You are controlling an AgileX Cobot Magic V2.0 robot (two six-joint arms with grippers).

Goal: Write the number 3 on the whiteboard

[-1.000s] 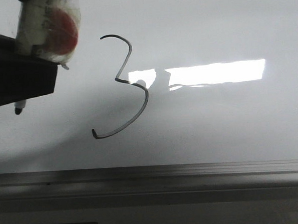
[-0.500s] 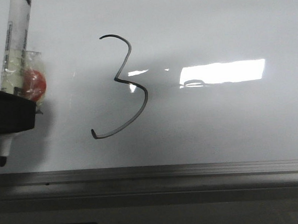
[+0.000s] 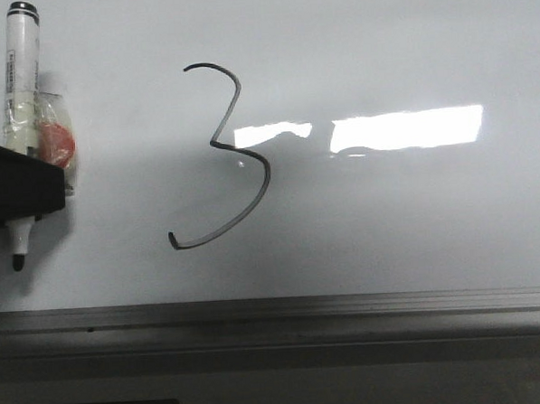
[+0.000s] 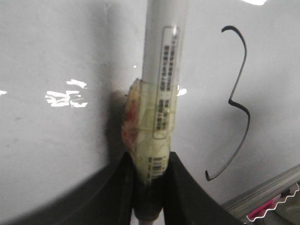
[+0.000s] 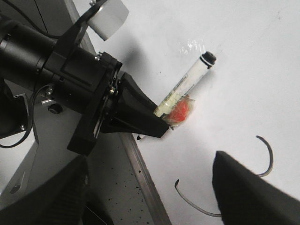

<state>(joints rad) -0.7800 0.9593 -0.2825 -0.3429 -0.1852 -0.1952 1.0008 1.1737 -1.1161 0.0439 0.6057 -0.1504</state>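
The left claw (image 3: 16,193), clamped on the marker (image 3: 18,97), is descending slightly at the frame's left edge, its tip off the whiteboard (image 3: 415,212). The number 3 (image 3: 224,155), centre-left, looks complete. The right claw (image 5: 154,197) is standing wide, empty.

place: robot lab / test bench, prob. indoor workspace
work surface: whiteboard (image 3: 415,212) lying flat, glossy white-grey, w/ grey metal edge strip (image 3: 276,312) along near side
lighting: bright rectangular reflection (image 3: 407,129) on board, looks like overhead panel or window light
rig: black robot arm (image 5: 56,70) w/ exposed cables & screws, reaching over board
tooling: marker (image 3: 18,97) bound w/ clear tape, improvised lab-style fixture
bench: grey speckled surface (image 5: 112,187) beside board edge
home/shop signs: can't tell, view too tight
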